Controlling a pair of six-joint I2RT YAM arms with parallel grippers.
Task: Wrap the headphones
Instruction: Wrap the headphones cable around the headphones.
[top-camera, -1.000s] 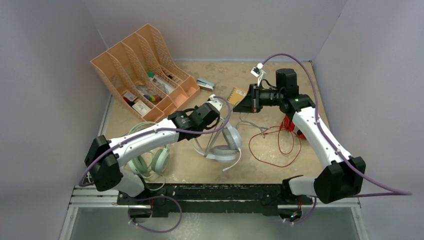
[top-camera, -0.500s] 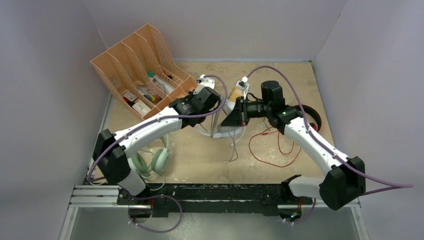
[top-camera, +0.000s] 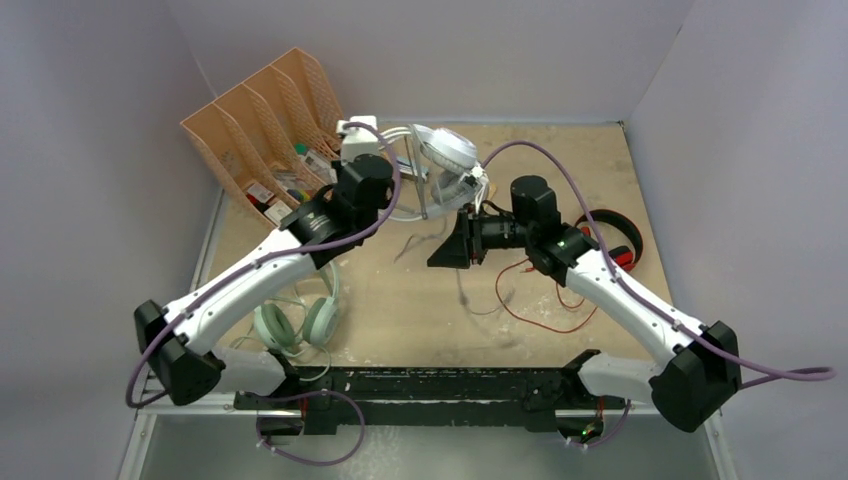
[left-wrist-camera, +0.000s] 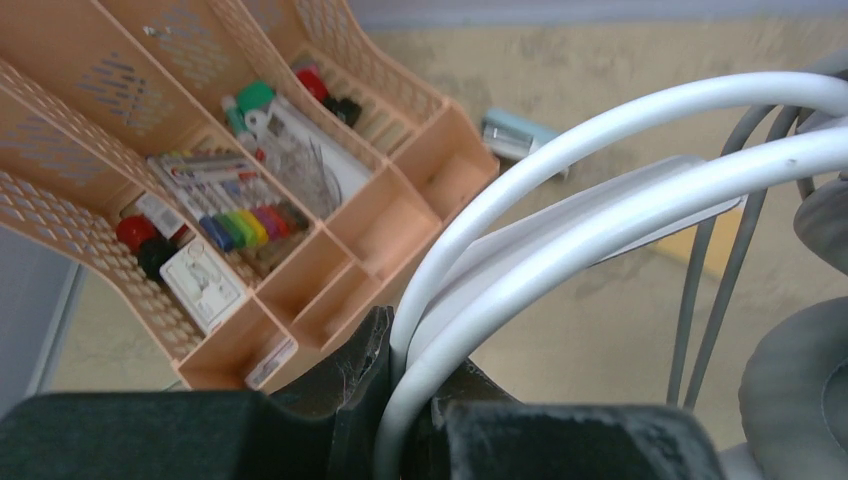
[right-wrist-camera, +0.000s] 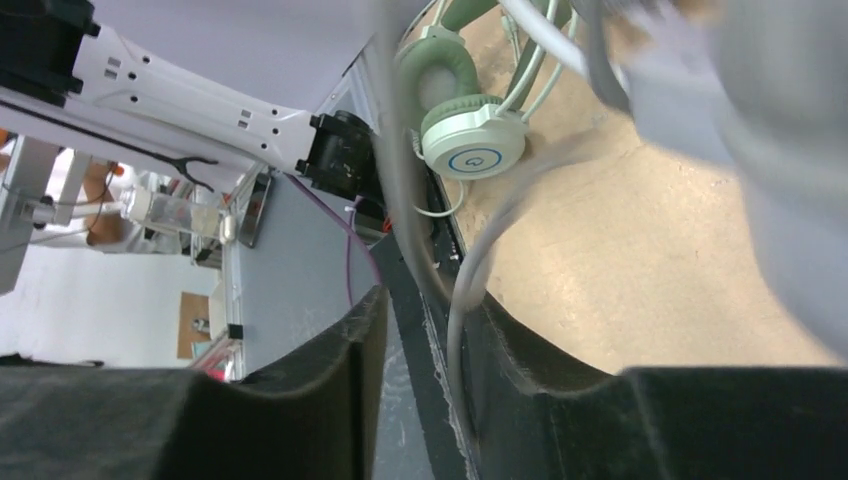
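The organizer (top-camera: 262, 128) stands behind the near-left headset (top-camera: 322, 320).

light: even, soft | shadows: faint | right wrist: foreground blurred

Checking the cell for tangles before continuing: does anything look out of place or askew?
Yes. The red cord sprawls in loose loops across the table beside the red-and-black headset, unwrapped. The white headset hangs in the air from the left gripper, its grey cord trailing down to the table.
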